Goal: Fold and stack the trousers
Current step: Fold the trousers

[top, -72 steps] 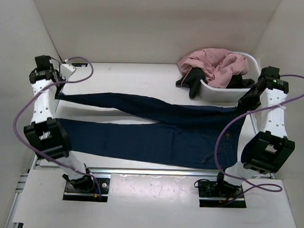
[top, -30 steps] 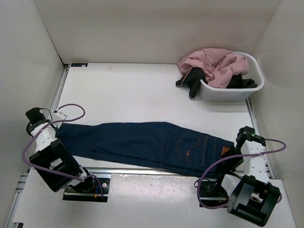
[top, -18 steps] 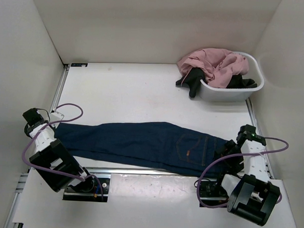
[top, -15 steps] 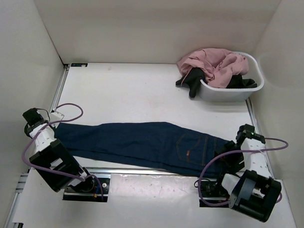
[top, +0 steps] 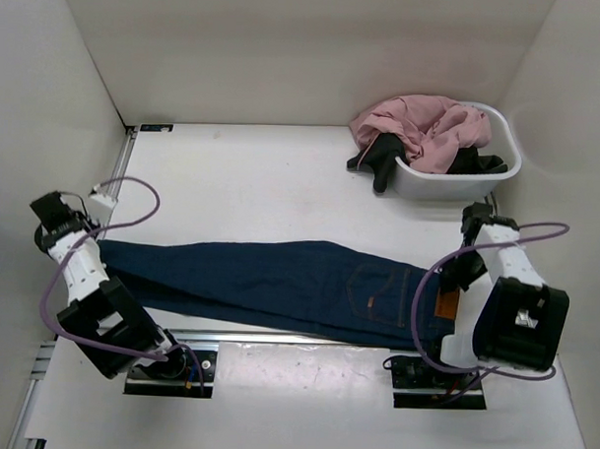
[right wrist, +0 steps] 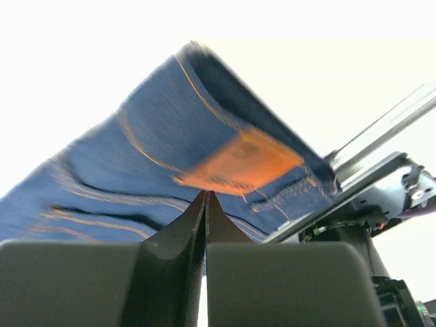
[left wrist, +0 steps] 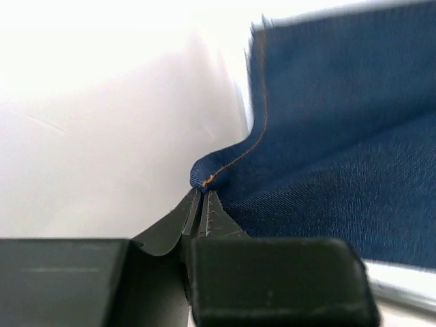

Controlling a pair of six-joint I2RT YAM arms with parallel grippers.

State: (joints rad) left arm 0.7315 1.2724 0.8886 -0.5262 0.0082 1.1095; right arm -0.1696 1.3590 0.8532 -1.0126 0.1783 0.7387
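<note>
The trousers (top: 278, 278), dark navy jeans, lie folded lengthwise across the front of the table, legs to the left and waist to the right. The tan patch (top: 443, 306) and orange-stitched back pocket (top: 381, 291) face up. My left gripper (top: 90, 239) is at the leg ends. In the left wrist view it (left wrist: 203, 194) is shut, with the orange-stitched hem (left wrist: 225, 163) bunched at its tips. My right gripper (top: 454, 279) is at the waist. In the right wrist view it (right wrist: 206, 194) is shut, tips just under the patch (right wrist: 245, 163), with no cloth seen between them.
A white basket (top: 449, 185) at the back right holds a pink garment (top: 422, 125) and a black garment (top: 381, 158) that hangs over its left rim. A metal rail (top: 276, 337) runs along the table's front edge, just below the jeans.
The jeans went from spread with legs apart to folded lengthwise at the front. In the last half second both wrists moved away from me, and the tan patch came into view.
</note>
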